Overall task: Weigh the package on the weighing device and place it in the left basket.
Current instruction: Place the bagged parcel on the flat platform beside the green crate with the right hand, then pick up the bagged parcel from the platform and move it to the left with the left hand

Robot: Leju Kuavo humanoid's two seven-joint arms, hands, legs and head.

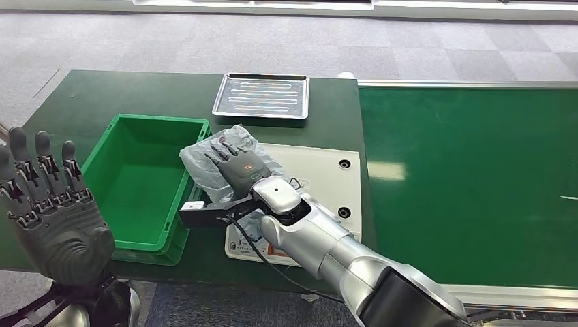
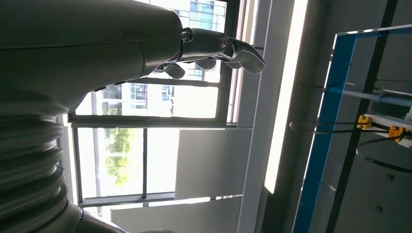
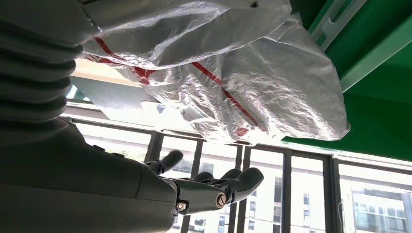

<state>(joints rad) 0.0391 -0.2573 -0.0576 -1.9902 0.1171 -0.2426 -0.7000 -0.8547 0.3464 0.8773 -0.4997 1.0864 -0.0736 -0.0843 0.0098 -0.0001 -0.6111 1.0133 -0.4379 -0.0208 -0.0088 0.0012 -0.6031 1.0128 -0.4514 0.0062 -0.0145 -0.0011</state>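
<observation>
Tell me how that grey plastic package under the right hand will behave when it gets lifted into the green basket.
The package looks like a crinkled, thin plastic bag, so it will probably sag and fold, not stay stiff. Its glossy film may slip under the right hand. It looks puffy and loosely filled, so likely light for its size.

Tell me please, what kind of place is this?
Probably a parcel-sorting test station in an office-like hall: a green conveyor belt, a white weighing device and a green basket sit together, with grey carpet tiles behind.
</observation>
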